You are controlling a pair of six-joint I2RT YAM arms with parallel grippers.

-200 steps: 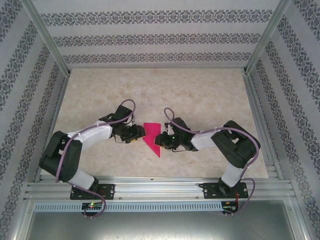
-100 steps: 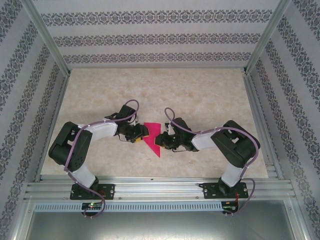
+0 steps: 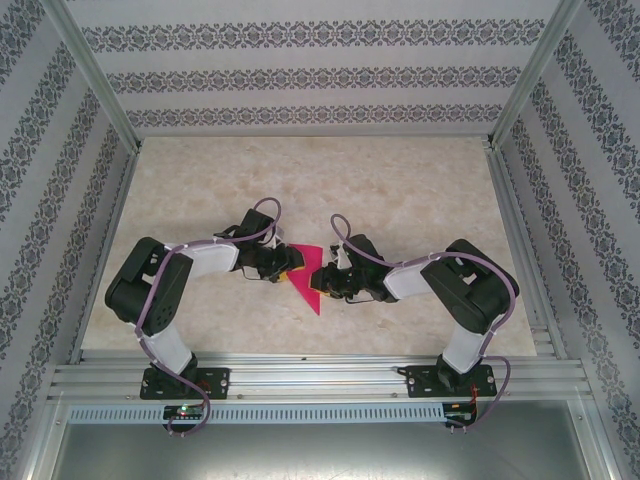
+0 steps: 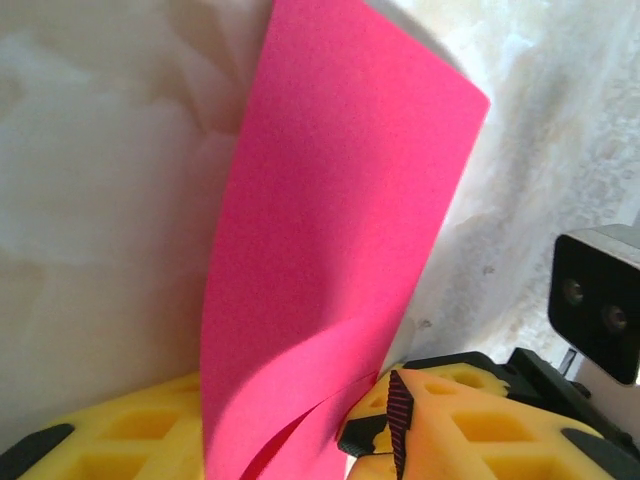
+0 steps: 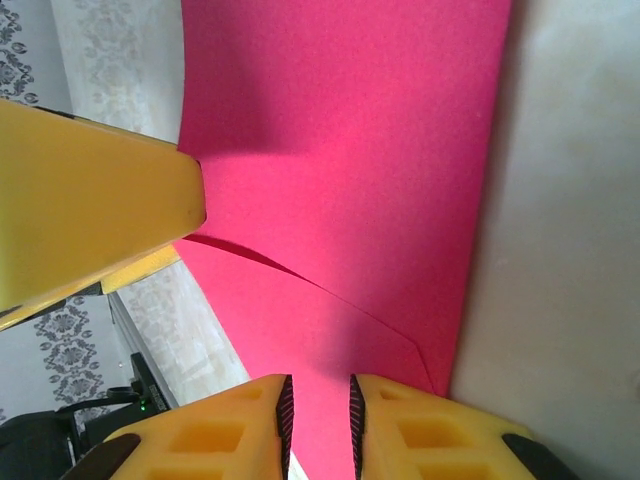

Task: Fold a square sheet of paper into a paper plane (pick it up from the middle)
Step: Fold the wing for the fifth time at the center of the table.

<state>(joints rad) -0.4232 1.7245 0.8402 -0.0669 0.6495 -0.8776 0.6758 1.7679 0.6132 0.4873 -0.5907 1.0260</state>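
Currently, the partly folded sheet of paper sits low over the surface, between the two arms. We see the right hand pinching its edge. Whether the left hand, straddling the sheet, is clamped, we cannot tell.

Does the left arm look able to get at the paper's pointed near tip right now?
Probably yes. The tip of the pink paper is uncovered, just nearer the bases than the left pincer. The right pincer grips the sheet's right edge close by, so room is tight.
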